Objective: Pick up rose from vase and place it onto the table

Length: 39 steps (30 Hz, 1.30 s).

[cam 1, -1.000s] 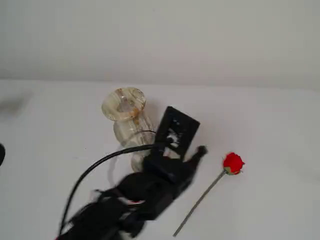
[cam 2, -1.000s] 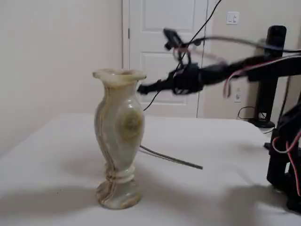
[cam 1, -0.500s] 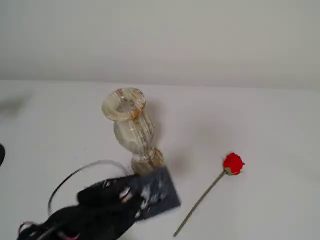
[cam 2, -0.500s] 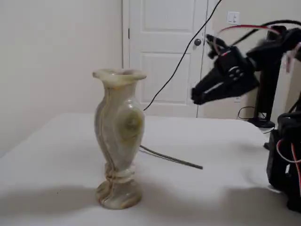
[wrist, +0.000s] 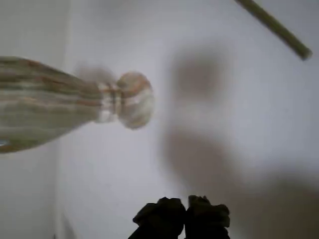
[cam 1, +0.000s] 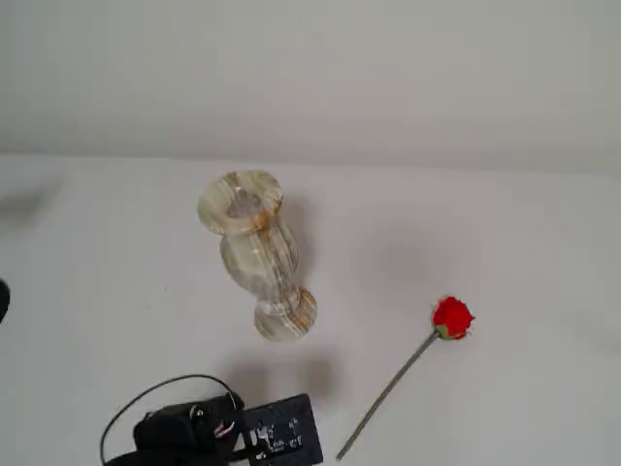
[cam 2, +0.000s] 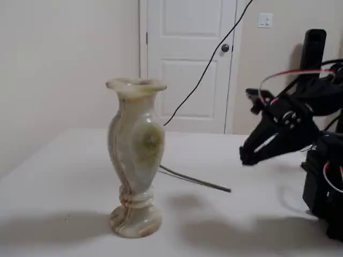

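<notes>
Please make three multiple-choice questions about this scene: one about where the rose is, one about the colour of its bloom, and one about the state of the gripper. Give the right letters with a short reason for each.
1. Where is the rose?
A. Standing in the vase
B. Lying on the table, apart from the vase
C. Held in the gripper

2. What colour is the bloom?
A. Red
B. Yellow
C. White

3. How does the gripper stand?
A. Shut on the stem
B. Wide open around the vase's neck
C. Shut and holding nothing

Answers:
1 B: in a fixed view the bloom and stem lie flat on the table, to the right of the vase, not touching it.
2 A: the bloom is bright red on a grey-green stem.
3 C: in the wrist view the fingertips meet with nothing between them, and the stem lies far off.
</notes>
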{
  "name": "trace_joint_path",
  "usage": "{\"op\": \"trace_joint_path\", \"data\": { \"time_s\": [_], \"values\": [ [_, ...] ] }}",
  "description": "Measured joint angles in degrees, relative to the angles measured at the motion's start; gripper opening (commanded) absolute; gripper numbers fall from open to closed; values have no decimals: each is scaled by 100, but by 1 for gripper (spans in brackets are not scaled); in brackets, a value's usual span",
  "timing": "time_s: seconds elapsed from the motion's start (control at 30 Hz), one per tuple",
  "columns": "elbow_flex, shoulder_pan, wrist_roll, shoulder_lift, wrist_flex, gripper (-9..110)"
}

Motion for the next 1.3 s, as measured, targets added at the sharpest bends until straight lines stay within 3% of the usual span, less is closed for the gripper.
{"op": "trace_joint_path", "data": {
  "time_s": [0.33,1.3],
  "values": [
    [1310,-510,167,9,-448,1],
    [1345,-519,202,-35,-492,0]
  ]
}}
